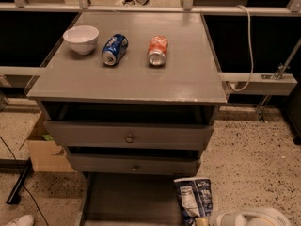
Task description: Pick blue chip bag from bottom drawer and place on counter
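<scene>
The blue chip bag (194, 197) lies at the bottom drawer's (127, 197) right edge, with the gripper (202, 221) at its lower end; I cannot tell its grip.

No readable text, white lettering on bag (194, 199), blue can (114, 49) and orange can (157, 50) too small to tell, gripper (202, 221) at bag's lower end.
</scene>
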Tool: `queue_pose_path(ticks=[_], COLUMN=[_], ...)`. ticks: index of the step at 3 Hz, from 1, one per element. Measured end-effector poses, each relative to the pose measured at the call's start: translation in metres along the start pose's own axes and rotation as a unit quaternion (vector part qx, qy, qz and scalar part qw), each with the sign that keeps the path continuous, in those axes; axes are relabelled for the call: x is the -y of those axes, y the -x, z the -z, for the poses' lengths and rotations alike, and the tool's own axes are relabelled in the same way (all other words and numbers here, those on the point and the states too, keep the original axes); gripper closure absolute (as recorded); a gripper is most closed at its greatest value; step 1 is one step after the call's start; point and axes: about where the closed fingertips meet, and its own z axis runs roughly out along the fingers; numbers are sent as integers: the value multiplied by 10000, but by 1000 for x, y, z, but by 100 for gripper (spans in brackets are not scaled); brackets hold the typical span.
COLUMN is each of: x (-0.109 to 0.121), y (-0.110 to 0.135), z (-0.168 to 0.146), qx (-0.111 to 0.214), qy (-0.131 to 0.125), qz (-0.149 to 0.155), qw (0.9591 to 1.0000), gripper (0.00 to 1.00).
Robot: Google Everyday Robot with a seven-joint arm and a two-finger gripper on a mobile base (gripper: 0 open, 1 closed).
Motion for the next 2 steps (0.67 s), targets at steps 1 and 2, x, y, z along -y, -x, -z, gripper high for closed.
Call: queue_pose_path(ticks=[1, 2], x=[-5, -19], y=[12, 22], z=[24, 69], qx=[257, 691], qy=[-107, -287], qz=[107, 350], qw=[9996, 9966], gripper=[100, 100])
